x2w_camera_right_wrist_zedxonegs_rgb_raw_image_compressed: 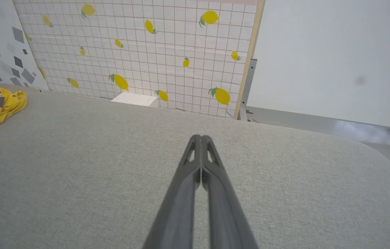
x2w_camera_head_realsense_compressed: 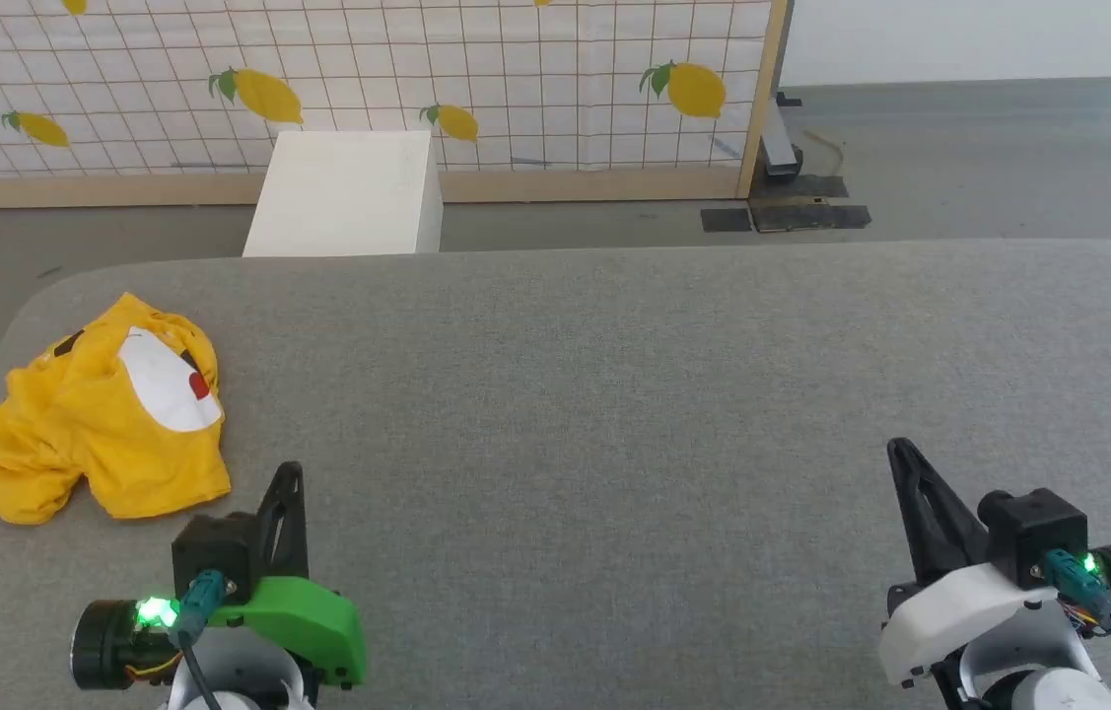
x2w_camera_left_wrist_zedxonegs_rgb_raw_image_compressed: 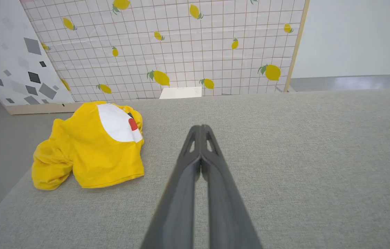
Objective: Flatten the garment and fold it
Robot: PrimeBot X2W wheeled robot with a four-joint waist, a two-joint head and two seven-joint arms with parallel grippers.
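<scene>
Lying crumpled, garment [x2w_camera_head_realsense_compressed: 102,439], wht box [x2w_camera_head_realsense_compressed: 343,192] behind

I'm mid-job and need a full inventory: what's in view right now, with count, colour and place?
T-shirt: one, bright yellow with a white patch and a red dot, crumpled near the table's left edge.
table: one, grey fabric top, in front of the robot.
box: one, white, on the floor behind the table.
lemon-print panel: one, white grid with yellow lemons, upright behind the box.
speckled panel: one, white with grey flecks, left of the lemon-print panel.
floor patches: a few, black, by the lemon-print panel's right post.
left pincer: one, dark, shut, beside the T-shirt, apart from it.
right pincer: one, dark, shut, over the table's right side.
</scene>
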